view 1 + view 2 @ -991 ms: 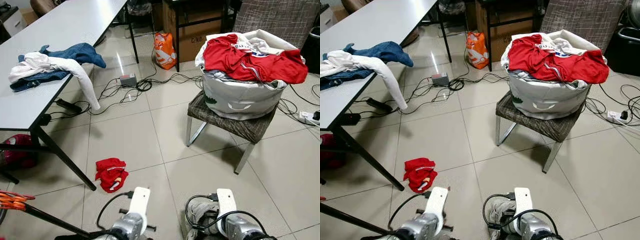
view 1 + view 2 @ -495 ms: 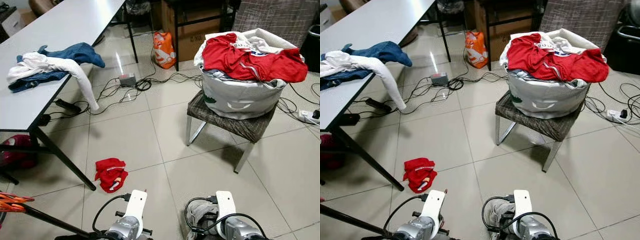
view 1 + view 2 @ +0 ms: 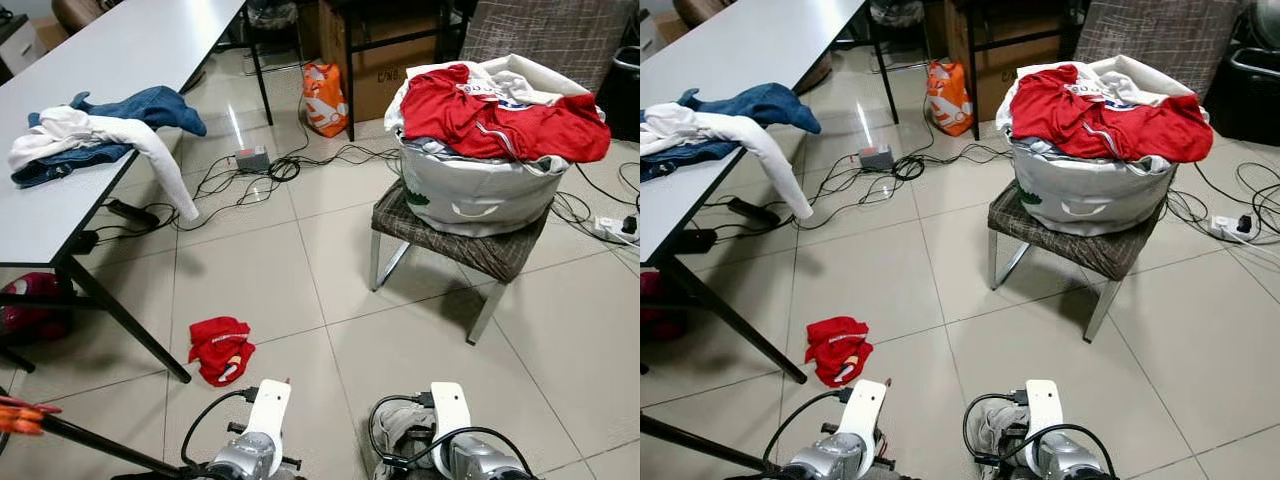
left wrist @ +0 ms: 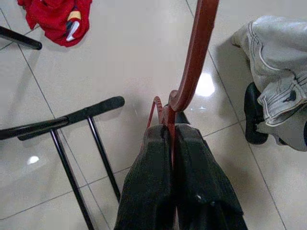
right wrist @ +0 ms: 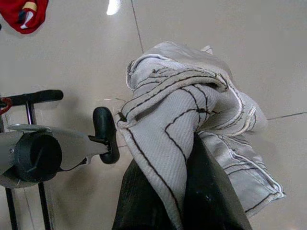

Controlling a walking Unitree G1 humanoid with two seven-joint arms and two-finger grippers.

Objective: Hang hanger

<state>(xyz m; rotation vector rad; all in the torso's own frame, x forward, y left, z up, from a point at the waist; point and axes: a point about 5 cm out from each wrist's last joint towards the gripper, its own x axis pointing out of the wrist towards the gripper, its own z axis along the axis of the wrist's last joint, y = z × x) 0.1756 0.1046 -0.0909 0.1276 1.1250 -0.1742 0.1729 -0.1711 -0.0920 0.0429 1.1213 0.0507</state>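
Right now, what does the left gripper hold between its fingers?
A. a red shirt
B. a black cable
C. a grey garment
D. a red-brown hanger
D: in the left wrist view the left gripper is shut on the red-brown hanger, which curves up from between its fingers; the grey garment is in the right gripper.

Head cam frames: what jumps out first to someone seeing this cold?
The white laundry bag heaped with red shirts, standing on a stool ahead to the right. Next, jeans and a white garment draped over the table edge at left, and a small red garment on the floor. Close in, the left gripper is shut on a red hanger; the right gripper is shut on a grey garment.
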